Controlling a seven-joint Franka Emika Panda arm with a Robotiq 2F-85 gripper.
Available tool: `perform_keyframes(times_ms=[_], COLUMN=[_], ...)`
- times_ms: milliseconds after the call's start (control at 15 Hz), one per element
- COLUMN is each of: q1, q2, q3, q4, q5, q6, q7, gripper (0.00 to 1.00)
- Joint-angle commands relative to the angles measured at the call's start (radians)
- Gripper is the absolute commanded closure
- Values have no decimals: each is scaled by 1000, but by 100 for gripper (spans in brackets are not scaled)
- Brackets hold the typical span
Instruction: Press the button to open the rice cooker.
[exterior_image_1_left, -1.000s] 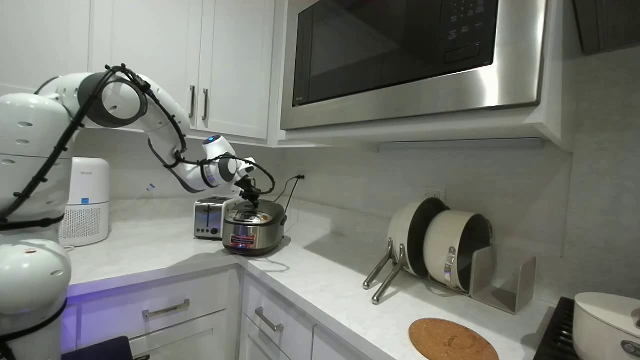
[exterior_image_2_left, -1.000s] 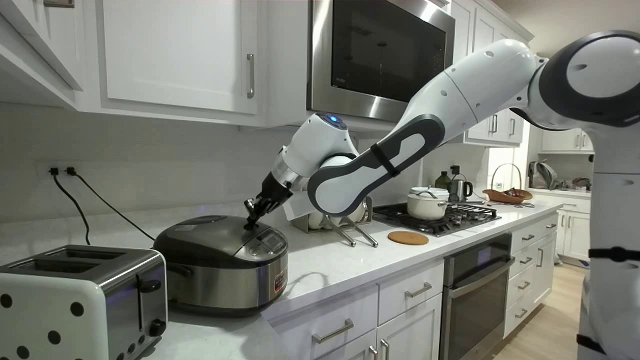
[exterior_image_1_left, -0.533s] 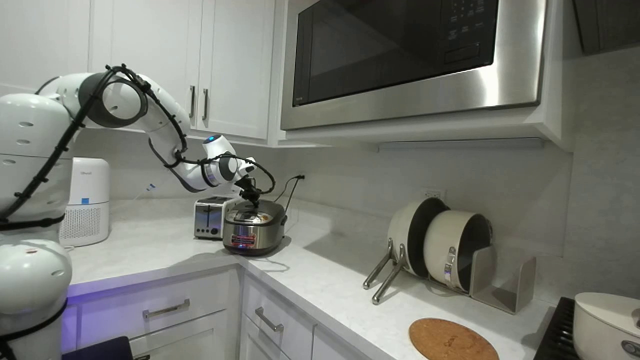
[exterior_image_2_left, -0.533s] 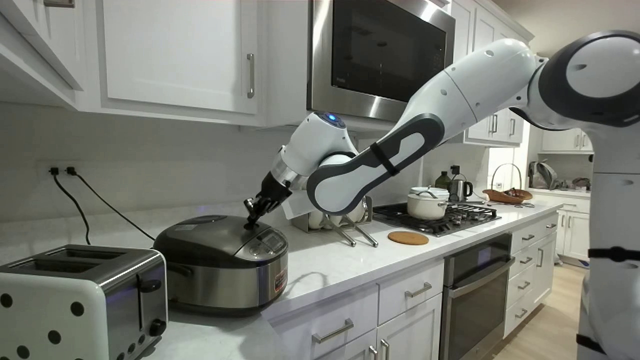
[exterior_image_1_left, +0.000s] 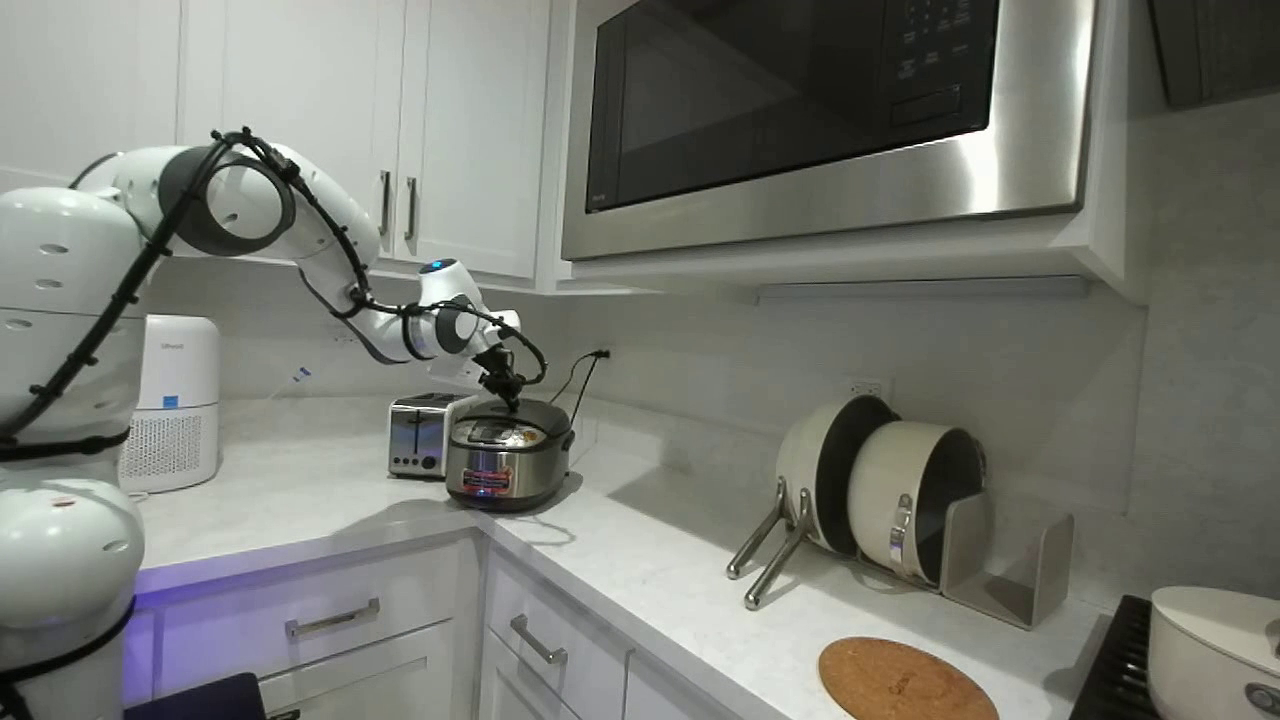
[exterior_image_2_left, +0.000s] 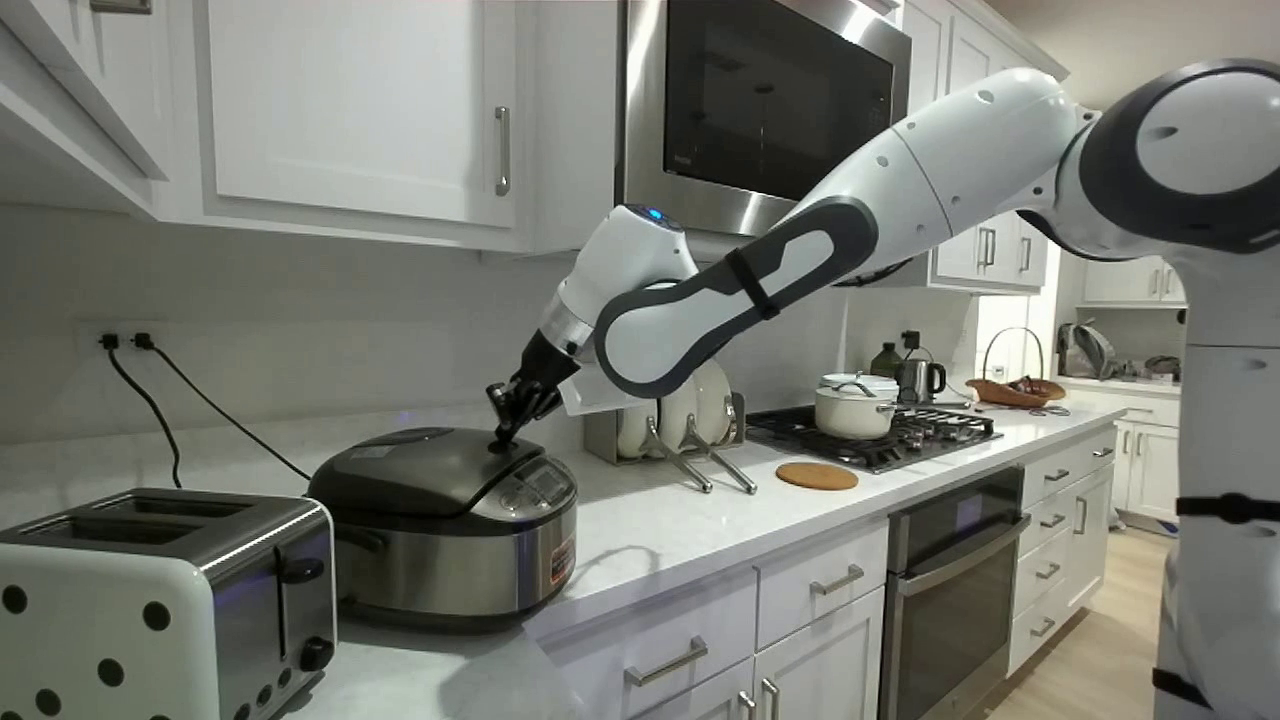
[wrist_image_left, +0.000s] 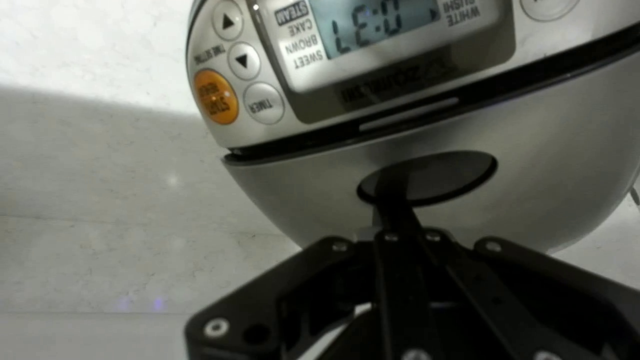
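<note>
The rice cooker (exterior_image_2_left: 440, 570) has a steel body and a dark lid; it also shows in the other exterior view (exterior_image_1_left: 520, 470) and the wrist view (wrist_image_left: 555, 150). A dark groove runs between its lit control panel (wrist_image_left: 370, 30) and its lid, whose front edge looks slightly raised. An oval button (wrist_image_left: 450, 175) with a dark rim sits at the lid's front. My gripper (wrist_image_left: 396, 202) is shut and empty. Its fingertips are at the near rim of the button and appear to touch it. The gripper is above the cooker's front in both exterior views (exterior_image_1_left: 513, 404) (exterior_image_2_left: 503, 440).
A spotted toaster (exterior_image_2_left: 120, 610) stands beside the cooker. Power cords (exterior_image_2_left: 220, 415) run from the wall behind it. Upper cabinets (exterior_image_2_left: 360, 110) and a microwave (exterior_image_1_left: 800, 120) hang above. Pans in a rack (exterior_image_1_left: 1000, 570) and a cork mat (exterior_image_1_left: 905, 680) are further along the counter.
My wrist has risen and tipped a little, and the fingertips have come up slightly. The lid's front edge appears to have lifted slightly, with a darker gap by the control panel.
</note>
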Motion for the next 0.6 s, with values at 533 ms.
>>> perform_keyframes(times_ms=[533], q1=[21], q2=[-92], q3=[2], q4=[19], q5=[92], q6=[-78], q7=[-36], gripper=[100])
